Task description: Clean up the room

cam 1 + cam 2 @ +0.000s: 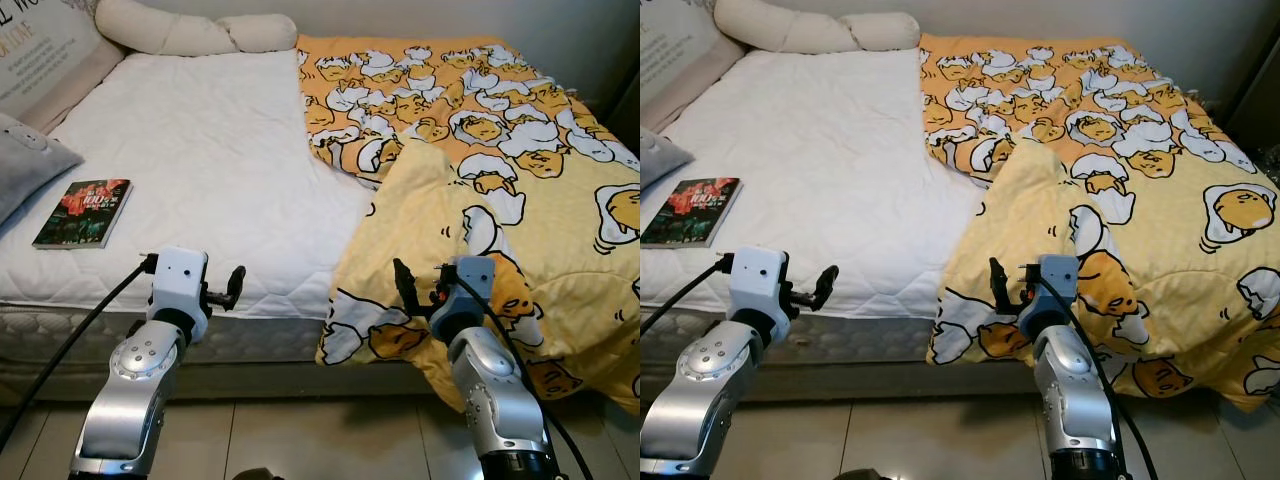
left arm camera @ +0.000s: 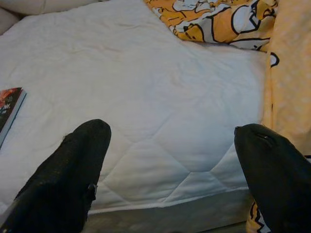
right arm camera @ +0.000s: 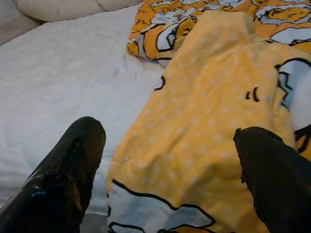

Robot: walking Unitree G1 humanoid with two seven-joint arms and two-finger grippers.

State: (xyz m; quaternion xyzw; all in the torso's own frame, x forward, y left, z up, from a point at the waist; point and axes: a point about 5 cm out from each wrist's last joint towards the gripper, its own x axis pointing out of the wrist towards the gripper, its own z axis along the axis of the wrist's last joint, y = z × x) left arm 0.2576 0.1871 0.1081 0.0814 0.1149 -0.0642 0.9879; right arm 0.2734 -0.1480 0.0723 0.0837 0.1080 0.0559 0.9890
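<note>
1. Yellow blanket (image 1: 500, 190) lies rumpled over the bed's (image 1: 210, 170) 3 o'clock half, one corner folded back.
2. Right gripper (image 3: 170, 170): fingers spread, empty, at the blanket's hanging edge.
3. Left gripper (image 2: 170, 165): fingers spread, empty, at the mattress edge.
4. Book (image 1: 83, 212) lies at 9 o'clock.

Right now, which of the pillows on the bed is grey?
The grey pillow at the bed's left edge, just above the book. The pillow with printed letters and the long bolster at the head are cream.

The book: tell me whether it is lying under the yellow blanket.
No. The book lies uncovered on the white mattress, well apart from the yellow blanket.
</note>
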